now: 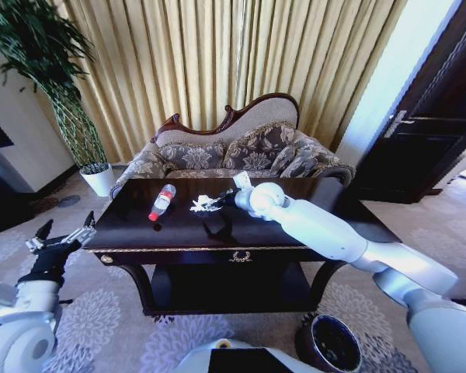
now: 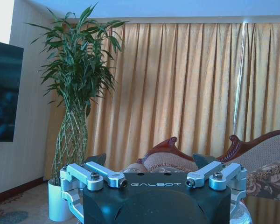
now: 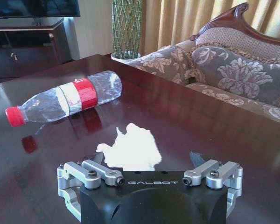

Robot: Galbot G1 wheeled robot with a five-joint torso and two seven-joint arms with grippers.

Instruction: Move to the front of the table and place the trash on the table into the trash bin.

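Glossy dark table (image 1: 311,221); bottle (image 1: 162,201), paper wad (image 1: 205,203); curtains (image 1: 217,62) behind

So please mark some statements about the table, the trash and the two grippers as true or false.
1. The bottle lies on its side on the table. True.
2. The right gripper is at the white paper wad. True.
3. The trash bin stands on the table. False: it is on the floor, in front.
4. The left gripper holds the bottle. False: it is open, beside the table.
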